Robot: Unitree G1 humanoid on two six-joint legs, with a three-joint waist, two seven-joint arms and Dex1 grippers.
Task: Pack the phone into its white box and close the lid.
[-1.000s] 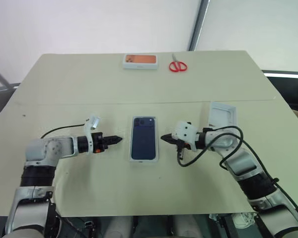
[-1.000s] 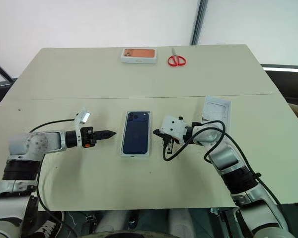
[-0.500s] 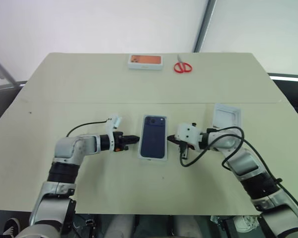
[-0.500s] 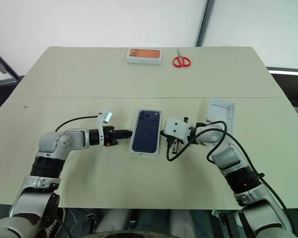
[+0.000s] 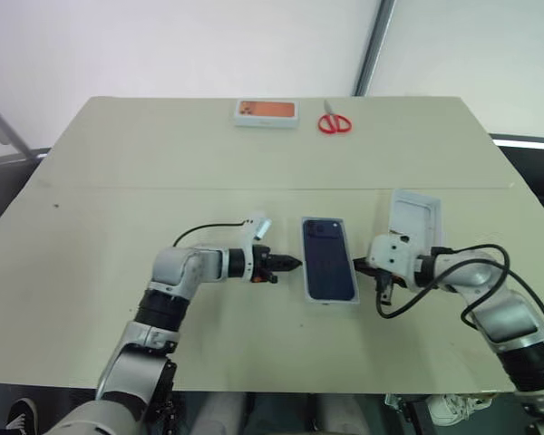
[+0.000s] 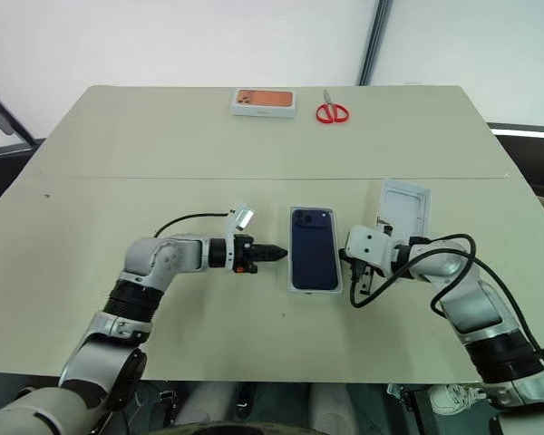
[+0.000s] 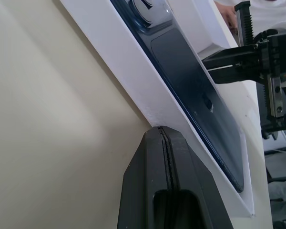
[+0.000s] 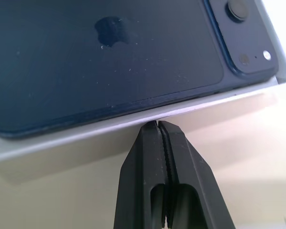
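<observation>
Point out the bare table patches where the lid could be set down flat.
Bare: the wide table stretch left of the left gripper, and the middle band between the orange-topped box, the scissors and the phone. Crowded: around the white box, both shut grippers flanking it, right gripper, lid just beyond.

We read this as lab or test room, not home. Plain beige table [image 5: 118,163] with seam across it, set against bare white wall [image 5: 163,45]; dark vertical post [image 5: 374,45] runs up wall behind. Tabletop sparse: orange-topped white box [image 5: 266,112] and red-handled scissors [image 5: 335,122] laid at far edge, well apart from working area. Dark floor [image 5: 4,181] past table's left side. We see no furnishings or décor.
</observation>
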